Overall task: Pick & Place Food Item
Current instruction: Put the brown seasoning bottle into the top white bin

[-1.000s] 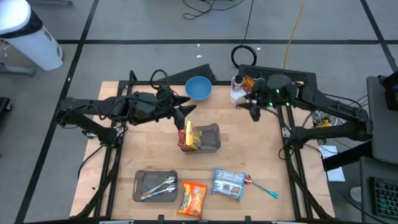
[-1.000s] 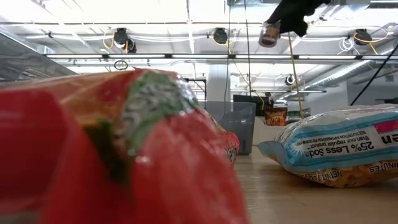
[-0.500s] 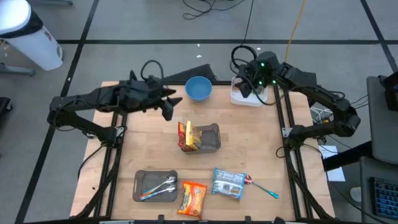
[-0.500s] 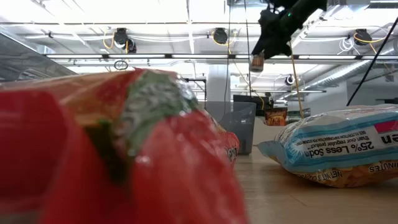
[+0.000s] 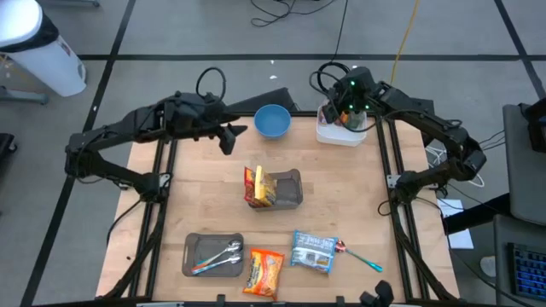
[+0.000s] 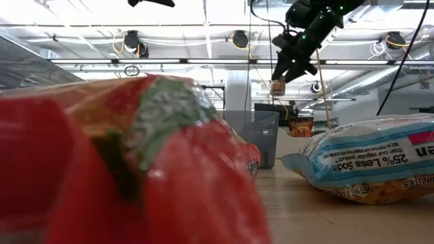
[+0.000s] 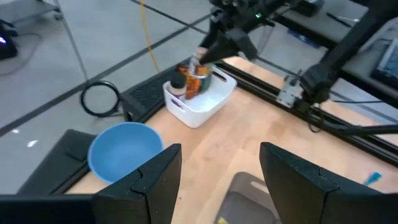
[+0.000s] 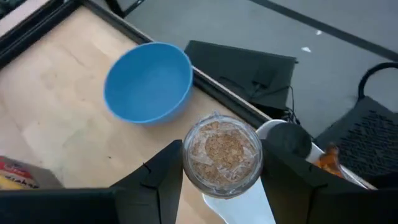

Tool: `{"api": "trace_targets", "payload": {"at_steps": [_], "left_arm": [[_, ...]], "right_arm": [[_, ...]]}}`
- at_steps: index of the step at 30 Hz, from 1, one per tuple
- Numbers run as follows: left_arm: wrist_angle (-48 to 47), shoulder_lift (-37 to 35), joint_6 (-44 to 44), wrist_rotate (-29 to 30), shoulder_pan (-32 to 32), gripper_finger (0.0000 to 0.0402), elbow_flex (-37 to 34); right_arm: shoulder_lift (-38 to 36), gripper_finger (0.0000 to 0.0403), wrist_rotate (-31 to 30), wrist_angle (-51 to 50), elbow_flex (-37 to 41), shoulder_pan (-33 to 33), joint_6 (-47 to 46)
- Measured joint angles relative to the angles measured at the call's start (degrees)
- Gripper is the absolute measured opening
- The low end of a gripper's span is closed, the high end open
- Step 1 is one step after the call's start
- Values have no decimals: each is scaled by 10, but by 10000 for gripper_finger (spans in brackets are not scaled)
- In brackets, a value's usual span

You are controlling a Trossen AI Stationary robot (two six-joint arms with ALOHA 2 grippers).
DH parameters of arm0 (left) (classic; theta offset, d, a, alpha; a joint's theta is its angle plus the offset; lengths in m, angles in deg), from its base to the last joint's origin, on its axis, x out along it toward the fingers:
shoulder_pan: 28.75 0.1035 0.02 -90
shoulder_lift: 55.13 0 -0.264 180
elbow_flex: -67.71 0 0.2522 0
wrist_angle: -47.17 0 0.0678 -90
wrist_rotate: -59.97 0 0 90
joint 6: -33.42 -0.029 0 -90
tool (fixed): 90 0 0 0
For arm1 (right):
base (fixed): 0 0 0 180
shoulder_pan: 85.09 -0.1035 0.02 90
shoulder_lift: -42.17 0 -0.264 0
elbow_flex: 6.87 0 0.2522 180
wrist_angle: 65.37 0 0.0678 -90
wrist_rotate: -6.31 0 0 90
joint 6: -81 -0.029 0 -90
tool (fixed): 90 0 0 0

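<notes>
Pale matt wood tabletop (image 5: 205, 196); glossy blue plastic bowl (image 5: 272, 120); clear jar (image 8: 222, 156); white plastic bin (image 7: 199, 99).

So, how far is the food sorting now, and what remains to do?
Done: a snack packet stands in the grey bin, and a bottle sits in the white bin. In hand: the right gripper holds a jar of grains above that white bin, not yet released. The left gripper is open and empty near the blue bowl. Left: the orange packet and blue packet.

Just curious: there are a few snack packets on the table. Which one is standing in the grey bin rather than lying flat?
The red-and-yellow packet, propped upright in the grey bin mid-table. The orange packet and the blue-and-white packet lie flat on the wood near the front edge.
</notes>
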Motion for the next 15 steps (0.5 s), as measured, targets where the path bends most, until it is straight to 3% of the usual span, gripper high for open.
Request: {"api": "trace_targets", "payload": {"at_steps": [4, 15], "left_arm": [[-4, 1, 0, -31, 7, 223, 0], [7, 16, -2, -28, 7, 223, 0]], "right_arm": [[-1, 169, -20, 5, 0, 2, -3], [-1, 169, -44, 21, 46, 45, 8]]}}
